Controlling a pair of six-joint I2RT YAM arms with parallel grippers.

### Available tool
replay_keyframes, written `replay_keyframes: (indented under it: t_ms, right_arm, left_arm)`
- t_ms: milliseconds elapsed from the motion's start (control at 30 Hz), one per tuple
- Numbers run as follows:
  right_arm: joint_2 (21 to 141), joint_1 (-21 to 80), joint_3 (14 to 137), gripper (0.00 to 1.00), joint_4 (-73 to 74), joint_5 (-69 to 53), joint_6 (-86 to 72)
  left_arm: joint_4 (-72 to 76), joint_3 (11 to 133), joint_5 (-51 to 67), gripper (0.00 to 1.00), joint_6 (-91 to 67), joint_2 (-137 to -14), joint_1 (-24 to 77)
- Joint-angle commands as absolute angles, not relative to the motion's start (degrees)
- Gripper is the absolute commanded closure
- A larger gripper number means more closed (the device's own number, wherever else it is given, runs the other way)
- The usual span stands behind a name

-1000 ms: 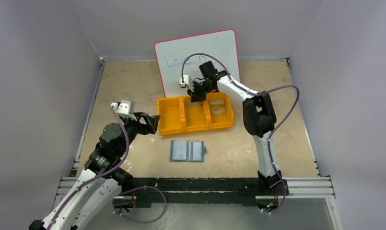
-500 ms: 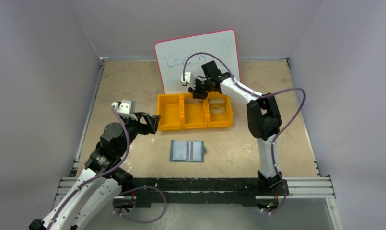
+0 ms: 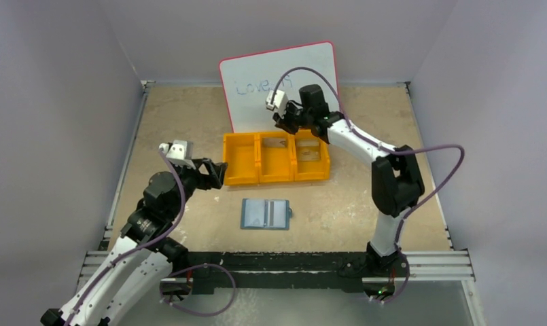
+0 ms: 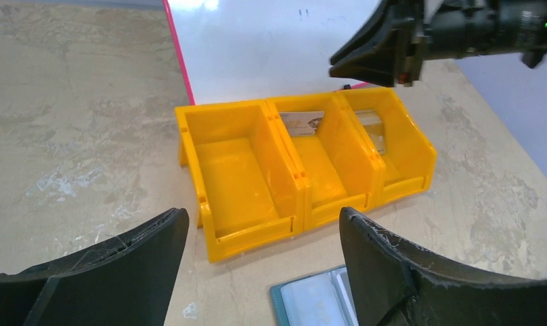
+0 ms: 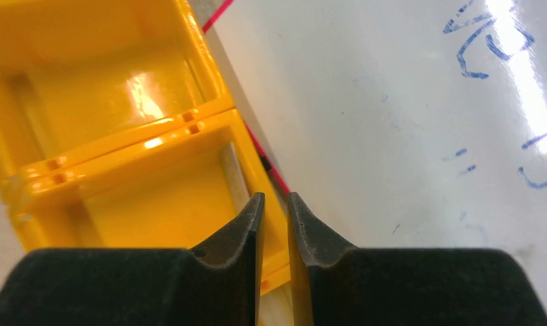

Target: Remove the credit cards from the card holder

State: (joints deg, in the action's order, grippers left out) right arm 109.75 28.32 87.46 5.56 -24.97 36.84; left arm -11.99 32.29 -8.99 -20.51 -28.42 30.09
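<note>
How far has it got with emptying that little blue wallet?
Done: one card leans in the middle compartment of the orange bin, and a second card sits in its right one. In hand: nothing; the right tool hangs above the bin, barely parted and empty, the left tool wide open. Left: the card holder lies open on the table; whether cards remain inside is unclear.
</note>
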Motion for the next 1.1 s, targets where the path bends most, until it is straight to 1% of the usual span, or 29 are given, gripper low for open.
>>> replay_keyframes:
  t_ms: [0,33,67,100,233,267,300,400,433,500,567,633,767,967,1067]
  right_arm:
    - [95.17,28.13,76.17,0.78,-13.47,-25.36,17.77]
    - [92.01,28.13,72.79,0.75,-17.1,-23.58,11.6]
    - [88.84,28.13,69.69,0.69,-19.03,-21.04,4.75]
    - [86.44,28.17,67.38,0.65,-18.52,-20.37,-0.98]
    - [77.98,28.28,60.0,0.67,-14.66,-20.76,-17.36]
    - [75.98,29.04,57.62,0.68,-15.36,-22.08,-20.7]
    - [74.11,30.8,54.27,0.68,-16.47,-20.72,-23.41]
    - [70.71,42.75,49.53,0.64,-15.81,-7.36,-25.28]
    - [70.7,45.99,49.18,0.64,-14.86,-3.85,-26.49]
    - [71.23,49.41,48.26,0.67,-13.55,0.84,-31.01]
    - [71.86,51.28,46.51,0.68,-14.77,2.29,-34.13]
    - [72.92,52.52,44.93,0.69,-16.47,3.21,-36.68]
    - [76.77,54.59,45.19,0.69,-14.5,5.22,-39.36]
    - [81.7,56.89,43.88,0.65,-14.44,3.18,-41.46]
    - [84.53,60.25,46.13,0.62,-12.97,6.29,-42.14]
  left_arm:
    - [-13.65,36.43,-14.0,0.17,-25.05,-30.58,30.16]
    - [-14.99,37.07,-15.83,0.14,-27.09,-31.48,30.16]
    - [-17.36,37.99,-18.27,0.11,-29.73,-32.59,30.15]
    - [-19.81,39.07,-20.62,0.1,-32.16,-33.96,30.15]
    - [-26.02,41.07,-23.53,0.09,-39.47,-39.37,30.17]
    - [-26.77,40.64,-23.54,0.09,-41.03,-40.09,30.15]
    - [-26.68,39.6,-22.78,0.1,-41.94,-40.29,30.15]
    - [-25.08,34.98,-19.31,0.14,-45.25,-40.58,30.15]
    - [-24.37,33.58,-18.23,0.16,-46.14,-41.01,30.15]
    - [-22.93,31.2,-14.62,0.21,-48.01,-42.09,30.15]
    - [-21.54,29.29,-12.15,0.25,-49.55,-42.9,30.21]
    - [-20.31,27.81,-10.5,0.25,-50.35,-43.5,30.23]
    - [-18.89,25.95,-8.96,0.26,-50.59,-45.29,30.33]
    - [-17.03,24.04,-7.89,0.28,-51.16,-46.67,30.5]
    - [-17.26,24.33,-9.21,0.29,-51.14,-45.92,30.5]
